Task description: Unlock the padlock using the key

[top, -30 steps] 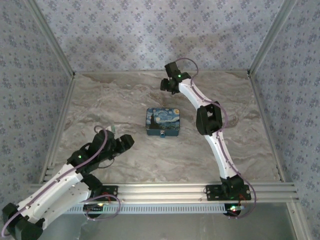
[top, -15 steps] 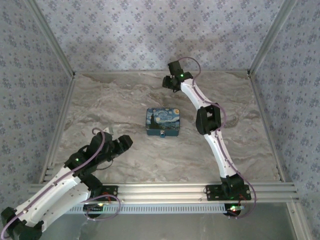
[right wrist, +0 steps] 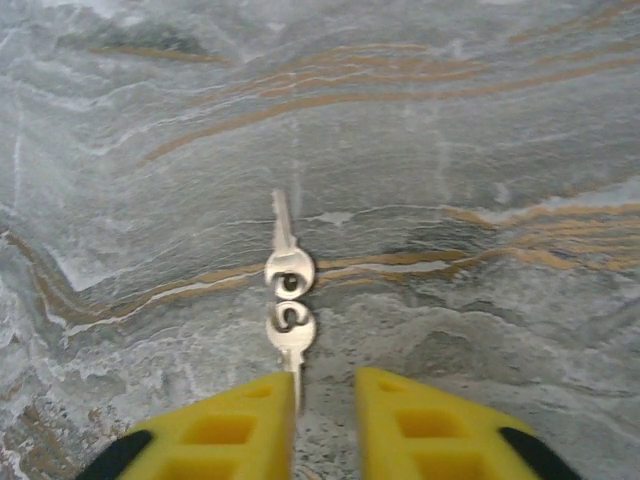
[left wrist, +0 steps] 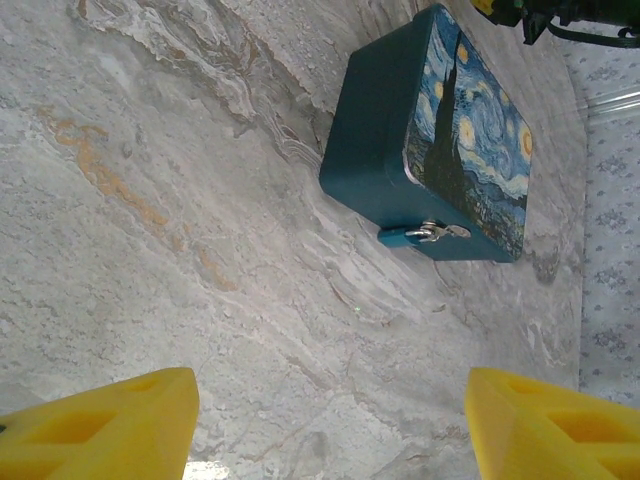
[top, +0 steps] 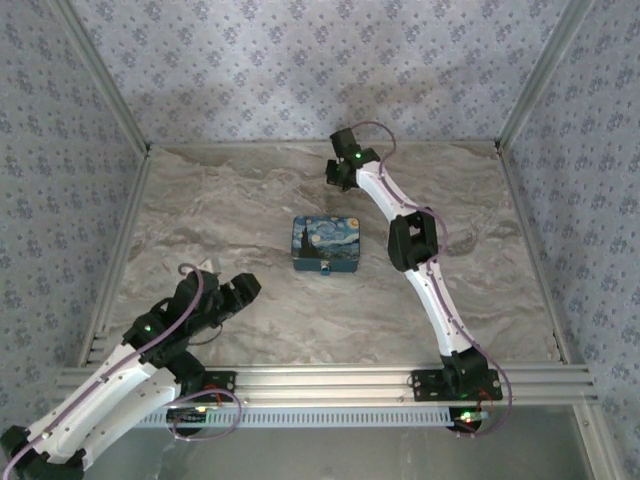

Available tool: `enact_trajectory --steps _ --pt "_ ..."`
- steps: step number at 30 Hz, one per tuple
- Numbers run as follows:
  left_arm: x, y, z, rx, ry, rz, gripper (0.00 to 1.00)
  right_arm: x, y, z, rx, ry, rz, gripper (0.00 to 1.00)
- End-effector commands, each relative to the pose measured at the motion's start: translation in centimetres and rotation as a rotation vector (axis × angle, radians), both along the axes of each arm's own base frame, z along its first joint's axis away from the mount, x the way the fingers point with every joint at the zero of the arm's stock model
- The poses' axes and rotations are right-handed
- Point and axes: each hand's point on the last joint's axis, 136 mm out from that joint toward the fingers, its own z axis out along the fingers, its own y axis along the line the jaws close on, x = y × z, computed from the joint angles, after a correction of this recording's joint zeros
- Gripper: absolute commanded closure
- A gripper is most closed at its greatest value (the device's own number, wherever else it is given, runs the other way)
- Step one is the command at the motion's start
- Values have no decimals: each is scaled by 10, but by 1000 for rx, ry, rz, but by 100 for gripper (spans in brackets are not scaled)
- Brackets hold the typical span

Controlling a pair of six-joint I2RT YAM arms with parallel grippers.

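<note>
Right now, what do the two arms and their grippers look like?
Both the left arm and the right arm have white links with black joint housings. A thin lilac cable loops along each, and a small green light glows on each. The left gripper and the right gripper have blocky yellow fingers with recessed pockets; the right one's show black patches low down.

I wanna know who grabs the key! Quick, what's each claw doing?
Left gripper: wide open, holding nothing.
Right gripper: open just a little, tips at the keys, not holding them.
</note>
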Motion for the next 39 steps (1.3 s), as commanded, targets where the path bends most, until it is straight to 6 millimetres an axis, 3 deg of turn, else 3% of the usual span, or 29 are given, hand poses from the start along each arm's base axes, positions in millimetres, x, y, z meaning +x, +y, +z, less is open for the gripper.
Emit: enact_trajectory --steps 1,5,8,11,14,18,23,27,31,32,35,39 --pt "-1 5 -1 -4 12 32 29 2 -18 -10 -1 37 -52 88" --pt "-1 5 -2 -4 12 35 29 4 -22 -4 1 32 -55 100" --pt "-1 5 -2 -9 11 36 29 5 -20 3 6 17 -38 100" --pt "-1 4 -2 -9 12 35 29 4 -13 18 -4 -10 -5 90" --pt "-1 4 -2 -13 12 34 29 1 -11 28 -37 -31 8 62" --pt "-2 5 -1 -13 14 36 29 5 -5 33 4 -47 21 53" --pt "-2 5 1 -25 5 42 29 0 5 21 13 -22 24 63" --pt "-2 5 1 -32 10 44 29 -5 1 8 -5 17 11 80" --pt "-2 5 2 -35 6 45 29 -13 -3 -5 -29 62 15 89" --pt "-2 5 2 -38 4 45 29 -15 -1 -8 -26 72 24 90" --pt "0 2 4 -33 -2 35 29 -19 -1 -6 -13 91 24 77" --pt "9 -6 7 -4 -13 6 29 -18 -12 21 0 45 3 71"
